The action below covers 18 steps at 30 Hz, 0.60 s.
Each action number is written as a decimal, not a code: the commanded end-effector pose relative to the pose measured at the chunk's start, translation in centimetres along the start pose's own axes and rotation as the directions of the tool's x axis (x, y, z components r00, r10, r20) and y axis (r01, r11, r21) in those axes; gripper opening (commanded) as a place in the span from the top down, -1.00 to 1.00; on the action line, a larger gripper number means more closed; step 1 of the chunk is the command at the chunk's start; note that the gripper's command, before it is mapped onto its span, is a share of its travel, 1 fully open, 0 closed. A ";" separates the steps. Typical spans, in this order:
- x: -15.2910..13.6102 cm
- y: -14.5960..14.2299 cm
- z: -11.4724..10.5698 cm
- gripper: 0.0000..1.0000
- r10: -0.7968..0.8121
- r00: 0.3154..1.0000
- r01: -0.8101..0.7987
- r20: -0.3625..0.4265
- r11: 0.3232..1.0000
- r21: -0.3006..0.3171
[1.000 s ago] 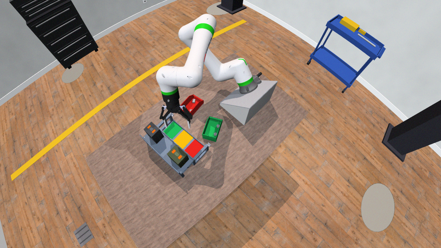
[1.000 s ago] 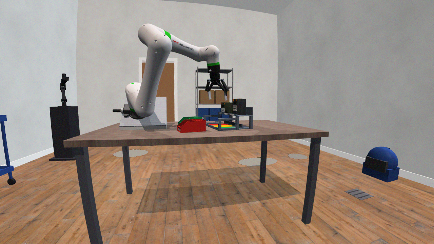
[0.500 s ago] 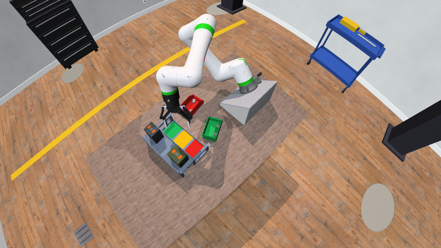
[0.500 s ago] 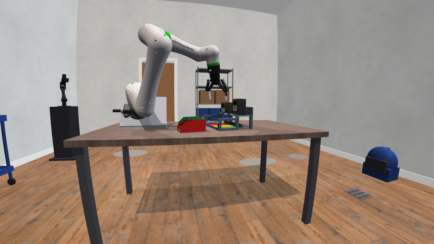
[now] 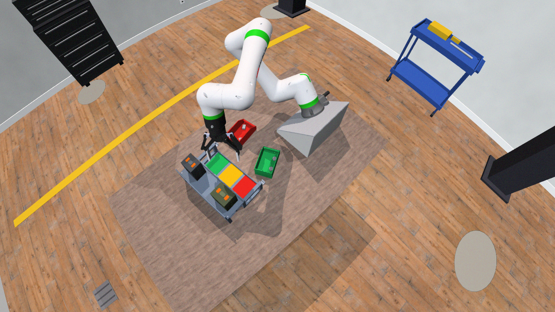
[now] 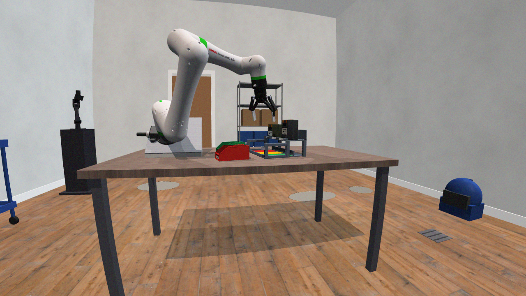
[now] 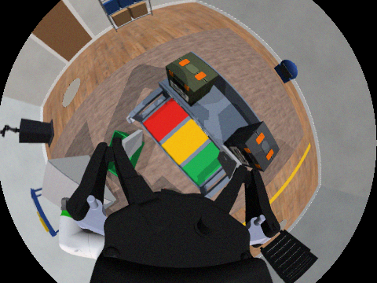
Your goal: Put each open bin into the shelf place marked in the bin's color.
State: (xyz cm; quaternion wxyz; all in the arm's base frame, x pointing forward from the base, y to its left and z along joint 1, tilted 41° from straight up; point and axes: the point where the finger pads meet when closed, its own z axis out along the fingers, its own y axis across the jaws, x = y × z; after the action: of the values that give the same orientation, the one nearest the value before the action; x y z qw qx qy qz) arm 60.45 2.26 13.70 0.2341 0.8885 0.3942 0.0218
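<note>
Pale grey walls [image 5: 446, 23] [image 6: 389, 84] [image 7: 338, 59] enclose a wood-plank floor [image 5: 116, 186] [image 6: 235, 272] [image 7: 98, 43] well below the end effector. Under it stands a table [image 5: 155, 240] [image 6: 331, 162] [image 7: 220, 43] with a brown top and dark legs, its shadow on the planks. In the exterior view, a brown door [image 6: 203, 106] [image 7: 63, 29] and a metal rack [image 6: 238, 121] rise behind the end effector. Well apart from it stands a blue cart [image 5: 421, 83].

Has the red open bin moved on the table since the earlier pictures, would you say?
No, the red open bin looks unmoved: it sits in the same spot relative to the grey sloped robot base.
</note>
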 end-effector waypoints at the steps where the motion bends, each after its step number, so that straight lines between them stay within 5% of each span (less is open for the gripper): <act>1: 0.0 0.0 0.0 -1.00 0.000 1.000 0.000 0.000 1.000 0.000; 18: 0.1 -1.7 0.2 -1.00 0.012 1.000 -0.012 0.015 1.000 0.008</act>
State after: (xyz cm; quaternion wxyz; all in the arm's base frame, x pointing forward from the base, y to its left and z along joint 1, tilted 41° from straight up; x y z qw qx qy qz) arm 60.03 2.63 13.32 0.2338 0.8898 0.3915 0.0190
